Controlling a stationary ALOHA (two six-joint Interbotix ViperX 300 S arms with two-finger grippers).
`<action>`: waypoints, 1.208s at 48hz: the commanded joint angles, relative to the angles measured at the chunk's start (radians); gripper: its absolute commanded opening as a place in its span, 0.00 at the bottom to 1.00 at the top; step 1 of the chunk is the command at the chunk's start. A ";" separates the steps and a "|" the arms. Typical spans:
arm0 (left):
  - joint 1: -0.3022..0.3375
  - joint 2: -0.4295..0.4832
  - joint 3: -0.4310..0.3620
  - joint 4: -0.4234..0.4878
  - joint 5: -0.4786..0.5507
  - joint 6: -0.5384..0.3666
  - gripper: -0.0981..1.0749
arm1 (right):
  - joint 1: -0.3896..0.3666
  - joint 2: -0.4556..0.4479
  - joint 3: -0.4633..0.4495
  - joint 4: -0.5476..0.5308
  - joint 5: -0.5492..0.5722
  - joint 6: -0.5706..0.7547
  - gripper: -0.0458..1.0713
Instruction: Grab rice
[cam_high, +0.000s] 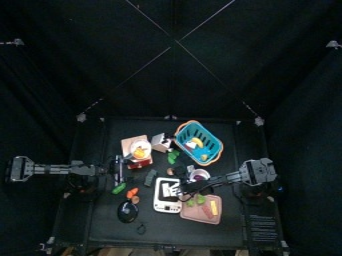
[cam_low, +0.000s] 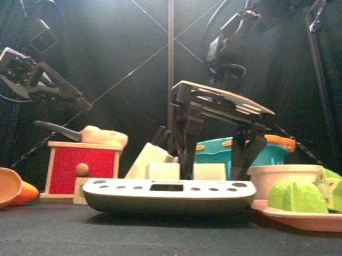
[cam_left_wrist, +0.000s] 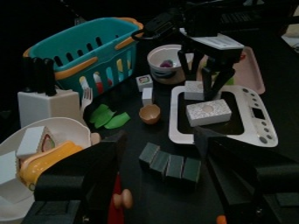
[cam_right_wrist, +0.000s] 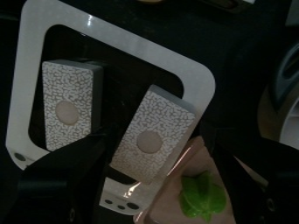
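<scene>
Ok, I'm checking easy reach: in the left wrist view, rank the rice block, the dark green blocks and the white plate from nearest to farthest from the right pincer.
1. rice block: on the white tray, just under the right pincer.
2. dark green blocks: off the tray, toward the camera.
3. white plate: farthest, beside the camera.

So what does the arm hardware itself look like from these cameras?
Both arms are black with jointed links. The right gripper has two long, flat black jaws on a boxy black wrist. The left gripper has chunky black jaws. I can't make out any markings.
</scene>
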 joint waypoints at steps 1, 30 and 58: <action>0.003 0.002 -0.012 -0.002 -0.003 -0.003 0.90 | -0.002 -0.023 -0.020 0.002 0.000 0.002 0.97; 0.003 0.000 -0.012 -0.002 -0.003 -0.003 0.90 | 0.000 -0.017 -0.026 0.026 0.006 -0.003 0.72; 0.003 0.002 -0.015 -0.002 -0.003 -0.003 0.90 | 0.003 -0.094 -0.017 -0.017 0.017 -0.009 0.65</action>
